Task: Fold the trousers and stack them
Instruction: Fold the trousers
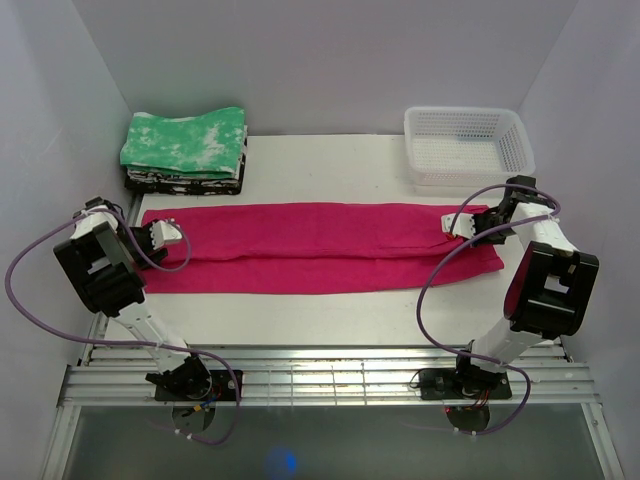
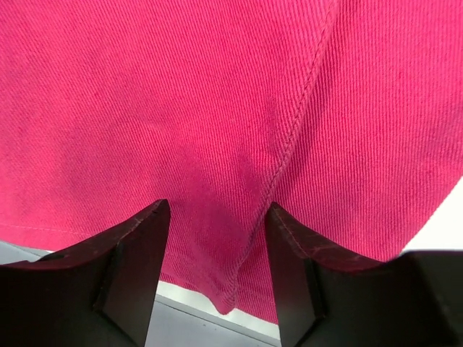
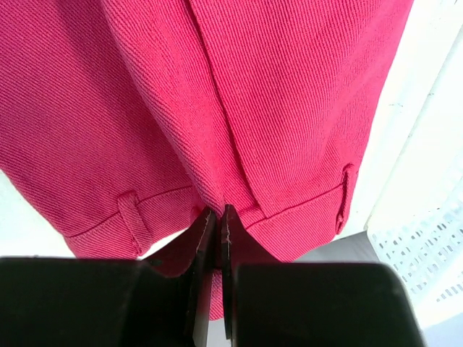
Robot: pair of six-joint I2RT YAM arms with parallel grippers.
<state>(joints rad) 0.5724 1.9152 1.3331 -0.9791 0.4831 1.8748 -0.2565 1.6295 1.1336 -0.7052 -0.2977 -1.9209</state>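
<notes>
Fingers of the left gripper [image 2: 217, 210] stand apart, straddling a seam [image 2: 296, 123] at the hem end of the trousers [image 1: 320, 245] (pale table surface shows just below the fingertips). Fingers of the right gripper [image 3: 218, 211] are pressed almost together, pinching the waistband edge between two belt loops [image 3: 132, 217]. Between the two grippers the trousers lie flat on the table [image 1: 320, 310] as one long band, with a lengthwise line along the middle. Beyond the left gripper, a folded green-and-white cloth [image 1: 185, 140] tops a dark stack. Beyond the right gripper stands a white mesh basket [image 1: 465, 112].
</notes>
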